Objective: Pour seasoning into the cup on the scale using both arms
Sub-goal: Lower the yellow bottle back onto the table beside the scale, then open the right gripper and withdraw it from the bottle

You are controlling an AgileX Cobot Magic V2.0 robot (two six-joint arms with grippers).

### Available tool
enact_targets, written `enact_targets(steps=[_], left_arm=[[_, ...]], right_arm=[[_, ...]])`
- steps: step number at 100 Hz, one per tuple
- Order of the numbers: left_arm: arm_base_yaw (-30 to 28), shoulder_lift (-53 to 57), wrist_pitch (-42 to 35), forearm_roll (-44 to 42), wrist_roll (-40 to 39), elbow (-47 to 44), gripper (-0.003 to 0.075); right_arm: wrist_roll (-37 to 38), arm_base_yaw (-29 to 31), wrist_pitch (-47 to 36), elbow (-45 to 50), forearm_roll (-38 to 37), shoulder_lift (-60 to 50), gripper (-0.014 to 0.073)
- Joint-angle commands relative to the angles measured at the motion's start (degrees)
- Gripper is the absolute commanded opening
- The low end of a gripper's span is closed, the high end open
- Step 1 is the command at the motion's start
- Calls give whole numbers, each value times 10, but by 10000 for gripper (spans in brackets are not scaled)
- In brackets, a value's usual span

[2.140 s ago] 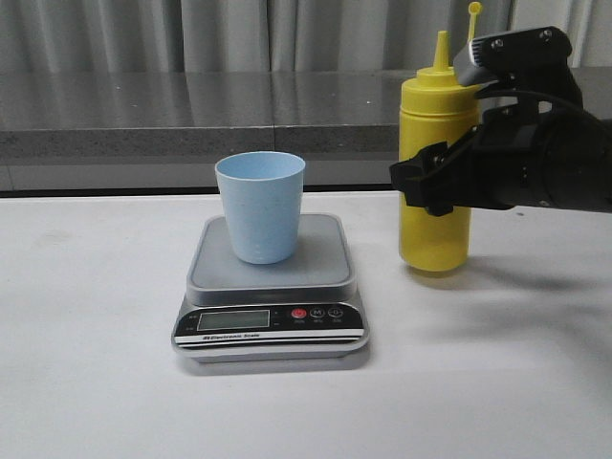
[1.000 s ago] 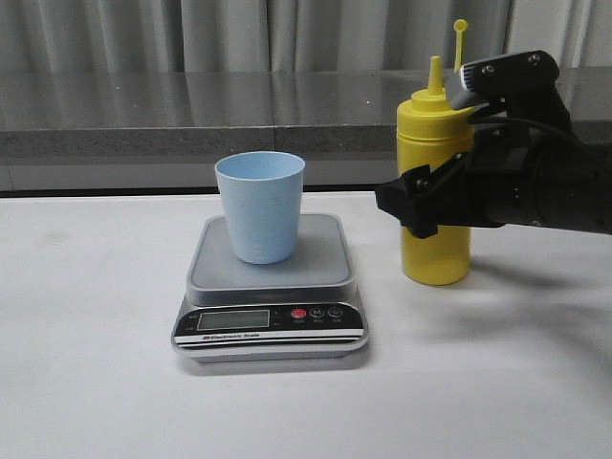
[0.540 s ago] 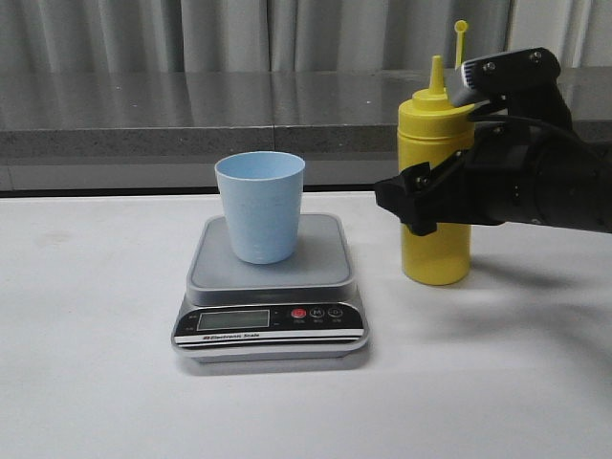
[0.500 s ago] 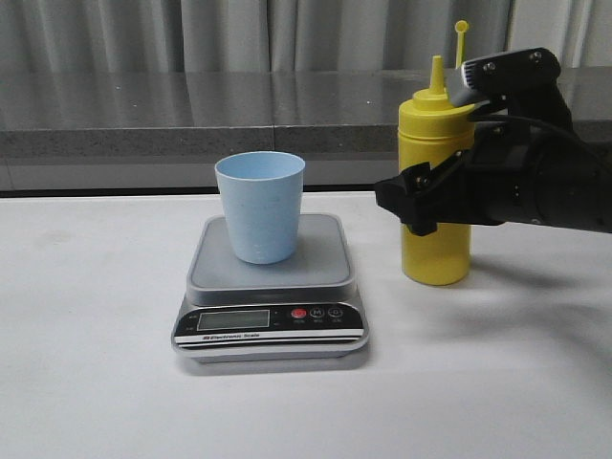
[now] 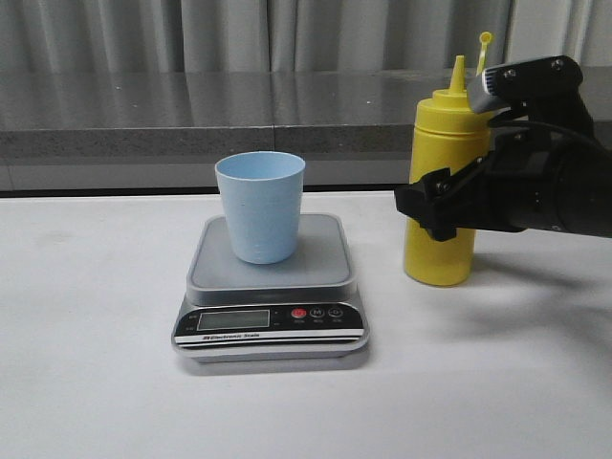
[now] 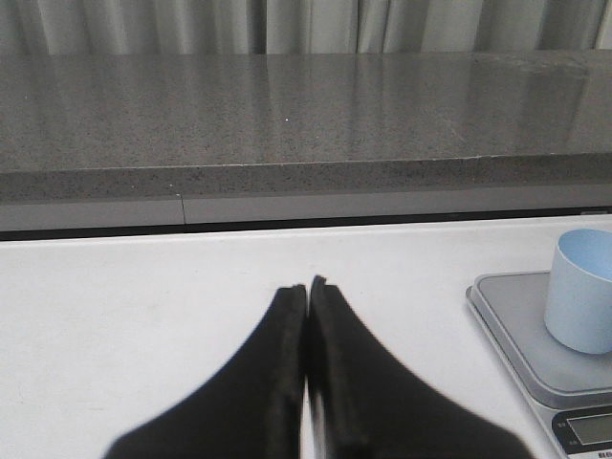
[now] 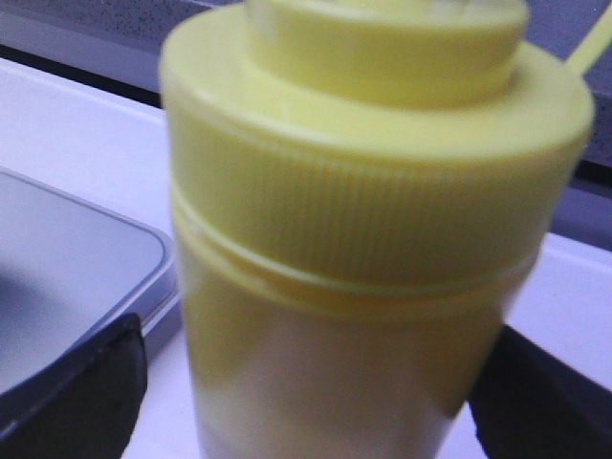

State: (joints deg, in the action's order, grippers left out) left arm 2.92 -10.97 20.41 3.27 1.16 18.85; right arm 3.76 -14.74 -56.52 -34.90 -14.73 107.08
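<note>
White table surface (image 5: 96, 382) carries all items. The right arm (image 5: 545, 182), black and bulky, reaches in from the robot's right side, and its gripper (image 5: 442, 204) sits around the middle of the yellow seasoning bottle (image 5: 448, 124). In the right wrist view the bottle (image 7: 363, 229) fills the frame between two dark fingers (image 7: 72, 392), one on each side of the body; the gripper is open, not closed on it. The bottle stands upright, base at the table, nozzle up, the tethered cap (image 5: 485, 40) raised above it. To the left of that gripper, apart from it, lies the grey scale (image 5: 271, 287), with the pale blue cup (image 5: 260, 206) upright on its platform. The left gripper (image 6: 308, 287) has its fingers pressed together, holding nothing, above bare table; the scale and cup lie to its right.
</note>
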Motion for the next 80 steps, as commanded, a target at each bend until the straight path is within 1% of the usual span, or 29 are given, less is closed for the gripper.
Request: enact_targets(steps=[1, 31, 51, 65, 80], left_arm=[[-2, -5, -45, 2, -7, 14, -20], [-2, -5, -45, 2, -7, 14, -20], [-2, -5, -45, 2, -7, 14, -20], [-2, -5, -45, 2, -7, 14, -20], [-2, -5, -45, 2, -7, 14, -20]], right_arm=[[-4, 5, -53, -3, 2, -22, 655], [-4, 5, -78, 39, 23, -29, 655], [-4, 5, -82, 78, 46, -74, 655], [-4, 5, -65, 107, 70, -124, 655], [-4, 5, -10, 141, 105, -194, 655]])
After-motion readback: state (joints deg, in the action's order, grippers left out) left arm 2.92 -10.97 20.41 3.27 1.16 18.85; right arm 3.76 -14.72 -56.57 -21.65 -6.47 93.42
